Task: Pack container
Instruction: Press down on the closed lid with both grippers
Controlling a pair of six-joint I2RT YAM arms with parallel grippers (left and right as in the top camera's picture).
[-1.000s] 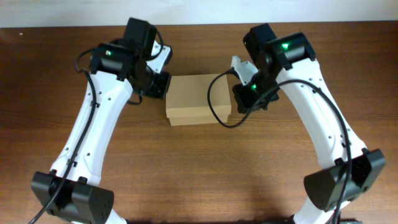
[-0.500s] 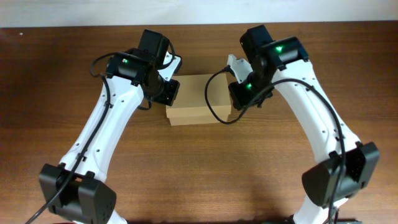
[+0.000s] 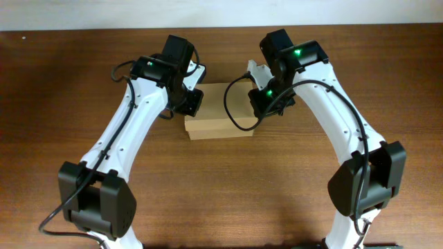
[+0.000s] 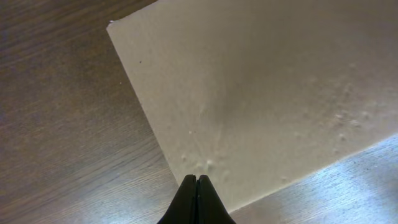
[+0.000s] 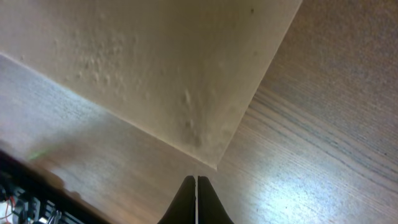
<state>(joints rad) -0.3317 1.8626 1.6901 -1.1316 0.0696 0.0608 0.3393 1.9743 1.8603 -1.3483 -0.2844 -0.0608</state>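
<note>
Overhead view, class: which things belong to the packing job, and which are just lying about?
Job:
small rectangular plain brown cardboard box
shut left gripper
shut right gripper

Lying about:
no loose items visible, only the brown wooden table

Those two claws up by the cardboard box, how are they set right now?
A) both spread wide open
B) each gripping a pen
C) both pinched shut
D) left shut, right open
C: in the wrist views the left claw and the right claw each show fingers meeting with nothing between them, next to the box.
</note>
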